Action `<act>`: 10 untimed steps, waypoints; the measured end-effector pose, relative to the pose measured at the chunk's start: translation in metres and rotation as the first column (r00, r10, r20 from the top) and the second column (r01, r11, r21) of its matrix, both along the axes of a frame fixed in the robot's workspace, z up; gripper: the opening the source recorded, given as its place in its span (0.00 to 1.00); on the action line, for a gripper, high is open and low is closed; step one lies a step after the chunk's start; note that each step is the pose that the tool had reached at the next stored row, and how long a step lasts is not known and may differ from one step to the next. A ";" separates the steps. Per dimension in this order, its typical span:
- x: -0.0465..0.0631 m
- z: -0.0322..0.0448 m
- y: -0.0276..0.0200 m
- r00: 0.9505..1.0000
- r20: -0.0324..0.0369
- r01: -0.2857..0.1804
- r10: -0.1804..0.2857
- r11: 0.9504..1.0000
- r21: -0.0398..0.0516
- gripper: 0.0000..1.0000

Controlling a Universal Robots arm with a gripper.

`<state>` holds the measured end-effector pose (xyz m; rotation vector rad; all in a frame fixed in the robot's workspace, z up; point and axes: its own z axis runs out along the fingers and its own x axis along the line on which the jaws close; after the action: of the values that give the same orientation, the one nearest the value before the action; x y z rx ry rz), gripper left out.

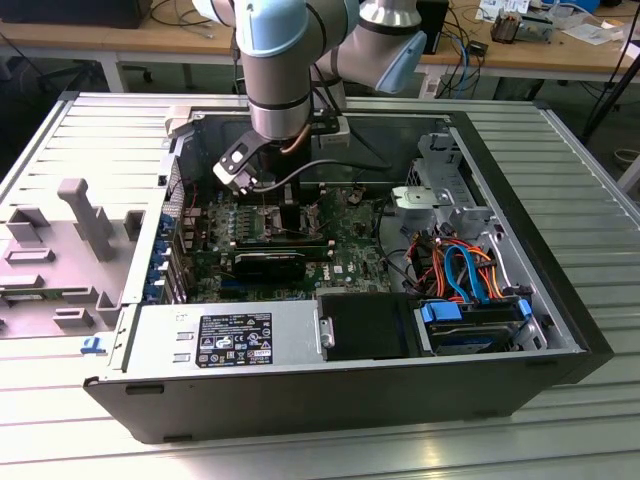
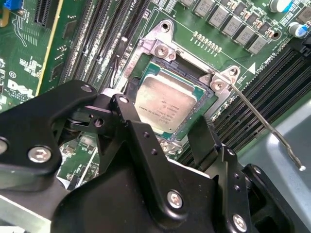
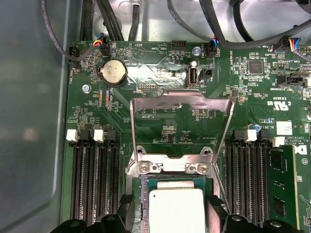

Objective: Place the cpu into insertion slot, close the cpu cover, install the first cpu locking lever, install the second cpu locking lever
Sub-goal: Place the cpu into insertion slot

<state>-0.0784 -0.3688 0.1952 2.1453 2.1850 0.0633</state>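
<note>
Two fingers (image 2: 133, 131) stand spread, one on each side of the chip (image 2: 165, 104), gripping nothing. The chip lies flat in the socket (image 2: 144, 67), whose cover (image 3: 181, 100) is raised, likely to keep the socket free.

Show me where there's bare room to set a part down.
Free: ribbed table on the exterior view's right of the case, and the strip along its near side. Crowded: grey fixtures on that view's left; cables and arm inside the case.

arm (image 1: 275, 90): silver-grey tubes, pale-blue joint caps | gripper (image 2: 163, 119): black links, silver screws | black cable (image 1: 310, 172) at wrist
</note>
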 end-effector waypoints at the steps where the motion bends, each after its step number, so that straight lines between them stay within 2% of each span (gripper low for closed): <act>1: 0.000 0.0001 0.0002 1.000 0.000 0.000 0.000 1.000 0.000 0.68; 10: 0.001 0.0003 0.0011 1.000 0.000 0.000 0.000 1.000 0.000 0.68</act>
<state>-0.0774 -0.3677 0.1955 2.1454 2.1849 0.0633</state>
